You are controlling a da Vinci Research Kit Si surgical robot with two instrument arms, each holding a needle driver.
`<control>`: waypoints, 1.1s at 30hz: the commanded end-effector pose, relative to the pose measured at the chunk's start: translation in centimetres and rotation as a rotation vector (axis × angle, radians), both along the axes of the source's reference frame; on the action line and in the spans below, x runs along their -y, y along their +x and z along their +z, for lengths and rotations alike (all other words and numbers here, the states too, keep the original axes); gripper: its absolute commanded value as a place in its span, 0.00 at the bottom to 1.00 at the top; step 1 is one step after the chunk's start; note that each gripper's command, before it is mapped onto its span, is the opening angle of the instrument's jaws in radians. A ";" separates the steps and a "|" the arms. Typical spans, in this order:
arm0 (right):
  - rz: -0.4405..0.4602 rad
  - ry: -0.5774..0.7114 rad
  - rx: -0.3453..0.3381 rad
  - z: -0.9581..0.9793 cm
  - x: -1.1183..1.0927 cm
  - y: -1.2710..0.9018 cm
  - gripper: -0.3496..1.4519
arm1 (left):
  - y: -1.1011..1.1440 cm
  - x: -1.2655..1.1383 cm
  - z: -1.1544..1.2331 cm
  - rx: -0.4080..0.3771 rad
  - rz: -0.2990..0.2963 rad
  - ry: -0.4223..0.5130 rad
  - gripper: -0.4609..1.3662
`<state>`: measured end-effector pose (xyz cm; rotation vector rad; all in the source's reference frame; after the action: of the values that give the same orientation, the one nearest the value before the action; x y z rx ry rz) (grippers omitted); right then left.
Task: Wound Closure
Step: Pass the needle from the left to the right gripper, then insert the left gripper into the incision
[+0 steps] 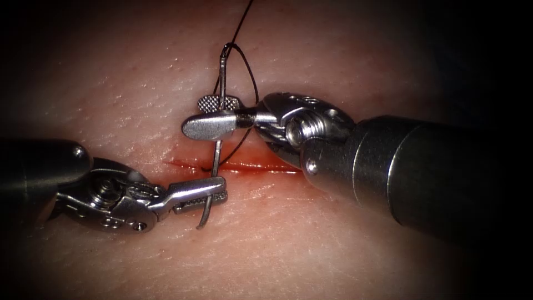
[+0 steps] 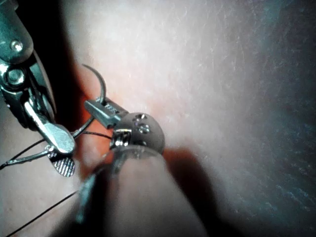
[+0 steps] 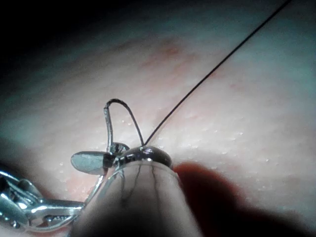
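Note:
The curved needle (image 1: 217,153) stands free above the tissue (image 1: 333,55), crossing the red cut (image 1: 261,165). My left tool (image 1: 222,189) is shut on the needle just behind its tip, below the cut. My right tool (image 1: 193,115) is above the cut, jaws open around the needle's upper shaft near the thread end. Dark thread (image 1: 254,83) loops from that end past the right tool down to the cut, and another strand runs up out of view. The left wrist view shows the left tool (image 2: 98,108) clamping the needle (image 2: 101,84). The right wrist view shows the needle (image 3: 108,126) and thread (image 3: 217,64).
Red fluid lines the cut and stains the tissue just above it. The right tool's thick shaft (image 1: 422,172) covers the cut's right end. The left tool's shaft (image 1: 33,166) comes in low from the left edge.

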<state>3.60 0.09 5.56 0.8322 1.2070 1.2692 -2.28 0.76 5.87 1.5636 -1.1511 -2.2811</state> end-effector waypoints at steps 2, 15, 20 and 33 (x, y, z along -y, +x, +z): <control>-0.001 0.000 0.001 -0.01 0.00 -0.01 0.52 | 0.01 -0.01 -0.01 -0.001 0.002 0.002 0.06; 0.026 0.005 0.027 -0.01 -0.06 -0.01 0.00 | 0.00 0.00 -0.01 0.004 0.000 0.005 0.06; 0.026 0.012 0.032 0.00 -0.07 -0.02 0.00 | 0.01 -0.03 -0.02 0.023 -0.009 0.025 0.37; 0.028 0.017 0.033 -0.02 -0.11 -0.02 0.00 | 0.01 -0.07 -0.03 0.118 -0.042 0.159 0.79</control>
<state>3.57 0.20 5.54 0.8118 1.1904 1.3095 -2.27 0.83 5.82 1.7688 -1.0594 -2.3900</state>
